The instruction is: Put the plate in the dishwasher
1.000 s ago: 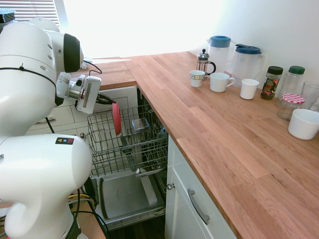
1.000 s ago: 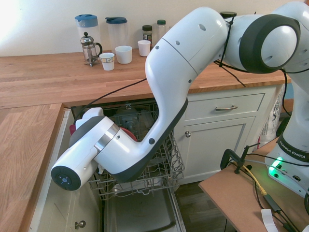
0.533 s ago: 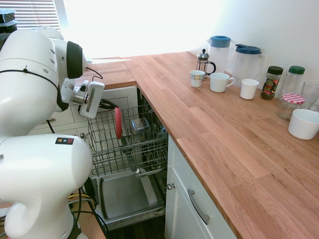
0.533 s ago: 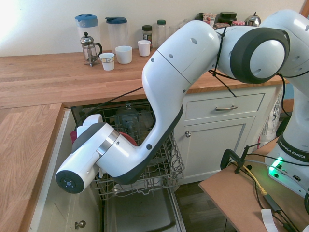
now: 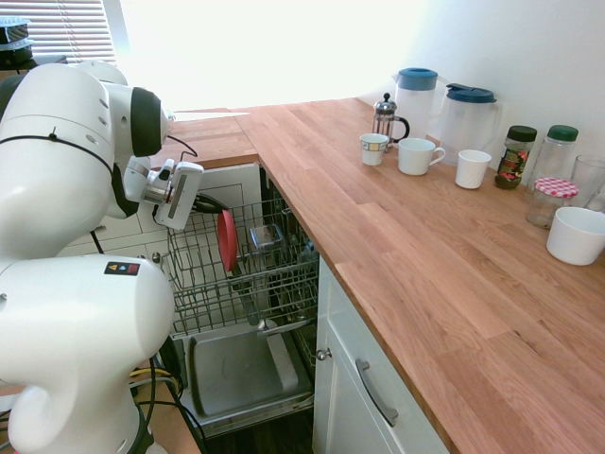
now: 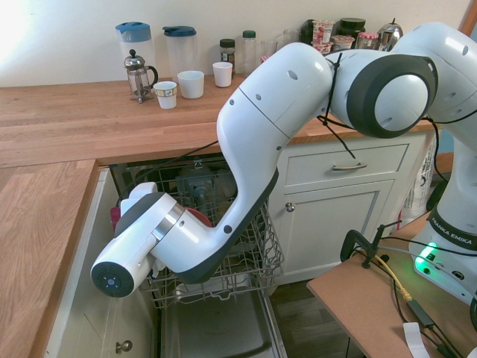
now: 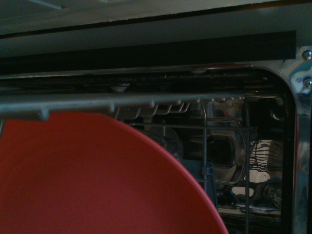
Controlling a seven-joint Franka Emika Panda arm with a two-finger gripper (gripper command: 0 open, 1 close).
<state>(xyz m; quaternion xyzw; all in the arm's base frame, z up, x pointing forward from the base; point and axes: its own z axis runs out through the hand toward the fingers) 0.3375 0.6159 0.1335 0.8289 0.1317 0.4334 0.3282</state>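
Observation:
The coral-red plate (image 5: 227,242) stands on edge inside the wire rack (image 5: 284,279) of the open dishwasher, its upper rim pinched by my gripper (image 5: 215,206), which is shut on it. The grey drop-down door (image 5: 236,371) lies open below the rack. From the second exterior view my forearm covers the gripper, and only red slivers of the plate (image 6: 198,215) show above the rack (image 6: 257,257). The wrist view is filled at one side by the plate's red face (image 7: 87,180), with a rack wire (image 7: 146,100) crossing above it and the dishwasher's dark interior behind.
A wooden counter (image 5: 425,255) runs beside the dishwasher, carrying a French press (image 5: 386,117), mugs (image 5: 417,155), two jugs (image 5: 465,115), jars (image 5: 515,156) and a white bowl (image 5: 576,235). White cabinet doors (image 5: 364,397) flank the dishwasher. A dark basket (image 5: 267,236) sits in the rack.
My gripper has carried the plate lower and a little further into the rack. The arm's wrist has shifted slightly toward the dishwasher opening.

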